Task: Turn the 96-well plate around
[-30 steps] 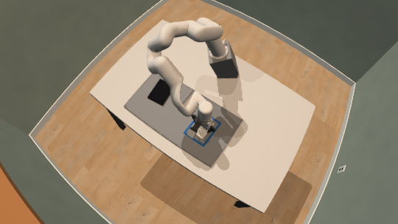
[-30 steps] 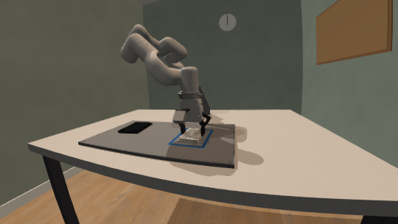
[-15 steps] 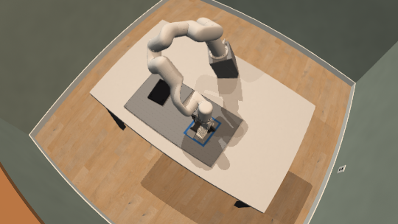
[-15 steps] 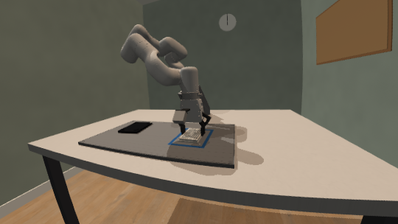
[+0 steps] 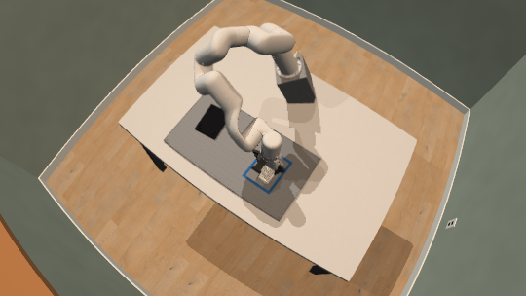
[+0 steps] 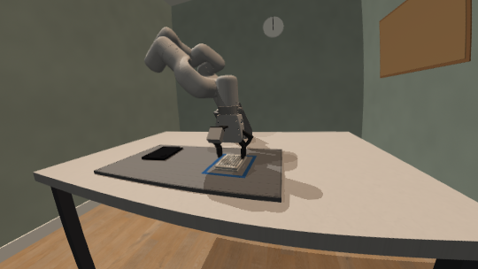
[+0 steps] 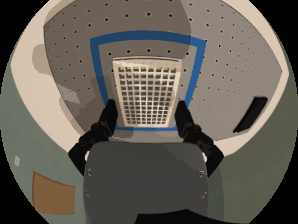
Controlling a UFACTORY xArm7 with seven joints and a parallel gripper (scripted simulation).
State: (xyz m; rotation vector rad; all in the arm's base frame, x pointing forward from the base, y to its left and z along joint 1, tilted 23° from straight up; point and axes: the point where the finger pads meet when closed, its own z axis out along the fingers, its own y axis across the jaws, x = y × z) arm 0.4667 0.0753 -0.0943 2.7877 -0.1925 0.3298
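The white 96-well plate [image 7: 147, 91] lies flat inside the blue taped outline B1 [image 7: 97, 63], in the middle of the wrist picture. The black plate nest N1 [image 6: 162, 152] sits at the right, well apart from it.

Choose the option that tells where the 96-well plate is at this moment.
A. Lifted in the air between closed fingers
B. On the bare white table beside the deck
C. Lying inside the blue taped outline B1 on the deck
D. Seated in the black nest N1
C: the 96-well plate lies flat inside the blue taped outline, and the open gripper above holds nothing, while the black nest stands apart without it.
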